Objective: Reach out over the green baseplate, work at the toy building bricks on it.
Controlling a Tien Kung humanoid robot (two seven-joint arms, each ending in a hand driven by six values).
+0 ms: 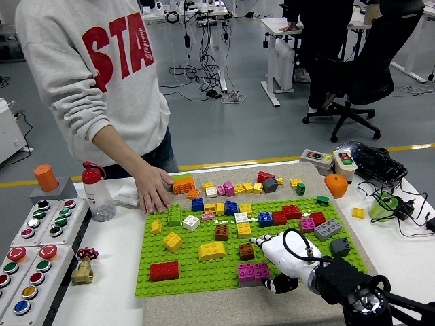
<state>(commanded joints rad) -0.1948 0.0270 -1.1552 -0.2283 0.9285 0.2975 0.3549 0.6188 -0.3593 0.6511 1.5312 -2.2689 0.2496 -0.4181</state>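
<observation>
Head view: 1 green baseplate (197, 272), 2 brown bricks (246, 251).

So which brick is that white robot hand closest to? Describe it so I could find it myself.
Start at the green baseplate and look along its near edge, right of the middle. Just left of the robot's white right hand sits a magenta brick. It is the only magenta piece in that front row; the brown brick stands just behind it, and the red brick sits far to the left.

Person's hand (154, 189) flat on table; red-capped bottle (97, 192), button box (37, 241) at left; orange ball (336, 185), black plastic-wrapped bundle at right.
</observation>
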